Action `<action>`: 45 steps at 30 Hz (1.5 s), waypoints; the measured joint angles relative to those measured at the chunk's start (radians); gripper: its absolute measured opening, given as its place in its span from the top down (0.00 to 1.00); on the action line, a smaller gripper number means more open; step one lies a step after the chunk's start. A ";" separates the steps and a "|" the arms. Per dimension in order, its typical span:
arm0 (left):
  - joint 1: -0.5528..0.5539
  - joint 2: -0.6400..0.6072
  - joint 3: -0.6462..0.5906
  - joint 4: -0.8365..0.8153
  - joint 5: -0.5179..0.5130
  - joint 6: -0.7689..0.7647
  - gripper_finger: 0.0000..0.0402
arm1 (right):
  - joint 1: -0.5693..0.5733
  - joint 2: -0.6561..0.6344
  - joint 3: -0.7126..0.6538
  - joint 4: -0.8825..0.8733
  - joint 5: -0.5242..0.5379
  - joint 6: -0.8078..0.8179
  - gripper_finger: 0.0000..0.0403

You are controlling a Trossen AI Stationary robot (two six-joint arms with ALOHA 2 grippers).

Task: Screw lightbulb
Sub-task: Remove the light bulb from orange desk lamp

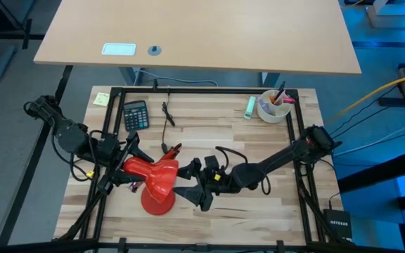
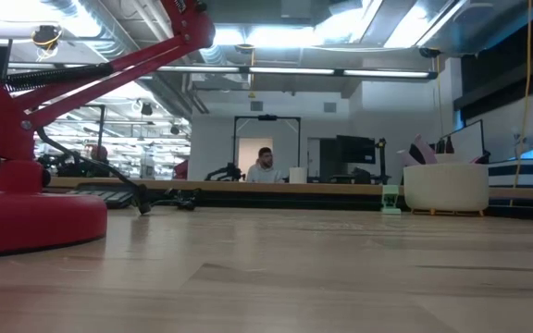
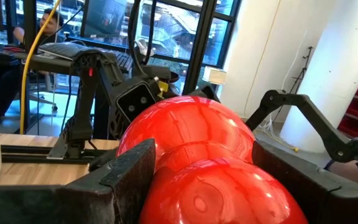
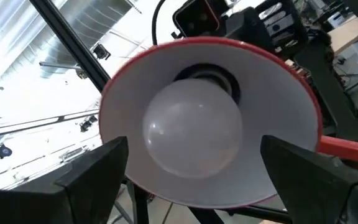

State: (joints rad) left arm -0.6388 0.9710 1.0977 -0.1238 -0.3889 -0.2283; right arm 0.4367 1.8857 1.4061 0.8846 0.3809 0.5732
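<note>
Lightbulb (image 4: pixel 193 134) inside red lampshade (image 4: pixel 291 81), NETGEAR box (image 1: pixel 340 223)

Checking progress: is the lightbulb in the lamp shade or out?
In: the lightbulb sits inside the red lamp shade at its socket; how far it's threaded, cannot tell.

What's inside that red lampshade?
A white lightbulb sits inside the red lamp's shade, between the open right gripper. Its screw base is hidden behind the bulb. The left gripper clamps the shade from behind.
</note>
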 joint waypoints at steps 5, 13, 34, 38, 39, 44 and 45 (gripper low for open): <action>0.000 0.000 0.000 0.000 0.000 0.000 0.37 | -0.013 0.000 0.009 0.019 -0.013 0.005 0.08; 0.000 0.000 0.000 -0.002 -0.002 -0.003 0.37 | -0.026 0.000 0.009 -0.044 -0.029 0.374 0.08; 0.000 0.000 0.000 -0.001 0.000 0.005 0.37 | -0.025 -0.001 0.100 -0.205 -0.026 0.392 0.08; 0.000 0.000 0.000 -0.001 0.000 0.006 0.37 | -0.025 -0.001 0.100 -0.197 -0.027 0.393 0.08; 0.000 0.000 0.000 0.000 0.000 0.006 0.37 | -0.025 -0.001 0.100 -0.197 -0.027 0.393 0.08; 0.000 0.000 0.000 -0.002 0.000 0.007 0.37 | -0.025 -0.001 0.100 -0.197 -0.027 0.394 0.11; 0.000 0.000 0.000 -0.002 0.000 0.007 0.37 | -0.025 -0.001 0.100 -0.197 -0.027 0.394 0.13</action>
State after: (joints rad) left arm -0.6388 0.9710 1.0977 -0.1259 -0.3885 -0.2214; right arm 0.4118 1.8847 1.5059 0.6872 0.3542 0.9676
